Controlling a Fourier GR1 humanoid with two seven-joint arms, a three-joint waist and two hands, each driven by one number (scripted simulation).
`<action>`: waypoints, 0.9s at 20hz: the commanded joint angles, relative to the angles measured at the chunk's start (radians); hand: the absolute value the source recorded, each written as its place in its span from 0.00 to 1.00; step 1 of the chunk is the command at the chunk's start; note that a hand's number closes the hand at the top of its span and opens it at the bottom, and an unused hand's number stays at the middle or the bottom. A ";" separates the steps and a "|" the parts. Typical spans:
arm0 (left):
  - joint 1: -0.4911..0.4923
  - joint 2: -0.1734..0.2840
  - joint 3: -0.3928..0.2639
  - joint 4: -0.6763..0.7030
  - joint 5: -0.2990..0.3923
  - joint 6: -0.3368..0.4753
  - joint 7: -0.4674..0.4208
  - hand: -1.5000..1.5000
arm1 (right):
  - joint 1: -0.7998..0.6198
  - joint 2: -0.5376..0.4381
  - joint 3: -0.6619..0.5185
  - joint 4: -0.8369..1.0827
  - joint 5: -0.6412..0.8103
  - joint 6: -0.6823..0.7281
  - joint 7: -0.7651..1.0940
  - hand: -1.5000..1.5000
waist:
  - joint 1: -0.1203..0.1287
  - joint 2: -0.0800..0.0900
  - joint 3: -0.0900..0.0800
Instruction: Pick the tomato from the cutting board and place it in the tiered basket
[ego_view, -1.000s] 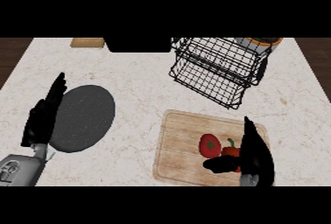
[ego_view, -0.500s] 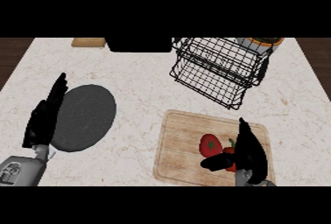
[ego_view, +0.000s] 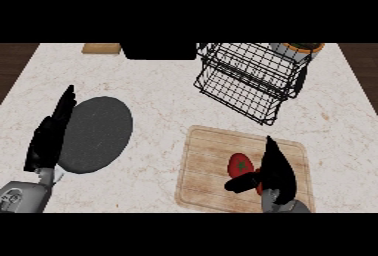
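Observation:
A red tomato (ego_view: 239, 164) with a green stem lies on the wooden cutting board (ego_view: 207, 165) at the lower right. My right hand (ego_view: 276, 167) stands edge-on just right of the tomato, fingers straight and pointing away, thumb (ego_view: 242, 183) reaching under the tomato's near side; part of the tomato is hidden behind it. The black wire tiered basket (ego_view: 251, 80) stands at the back right, beyond the board. My left hand (ego_view: 50, 135) rests open at the left edge, fingers up.
A dark grey round plate (ego_view: 96, 134) lies left of the board, beside the left hand. A black appliance (ego_view: 159, 50) and a small wooden block (ego_view: 101, 48) sit at the counter's back edge. An orange-rimmed container (ego_view: 299, 49) stands behind the basket.
My right hand has shifted left and slightly forward, closing in against the tomato's right side. The tomato and the left hand have not moved.

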 joint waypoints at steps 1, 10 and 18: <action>0.000 -0.006 0.014 0.014 0.005 -0.020 -0.021 0.50 | -0.038 0.009 -0.007 0.069 -0.032 -0.060 0.192 0.00 | -0.003 0.002 0.000; -0.012 -0.014 0.028 0.005 -0.011 -0.032 -0.004 0.50 | -0.108 0.009 0.034 0.148 -0.136 -0.136 0.211 0.00 | 0.001 0.001 0.000; -0.028 -0.041 0.030 0.035 -0.036 -0.035 0.002 0.50 | -0.203 0.008 0.096 0.289 -0.125 -0.018 0.123 1.00 | 0.001 0.003 0.000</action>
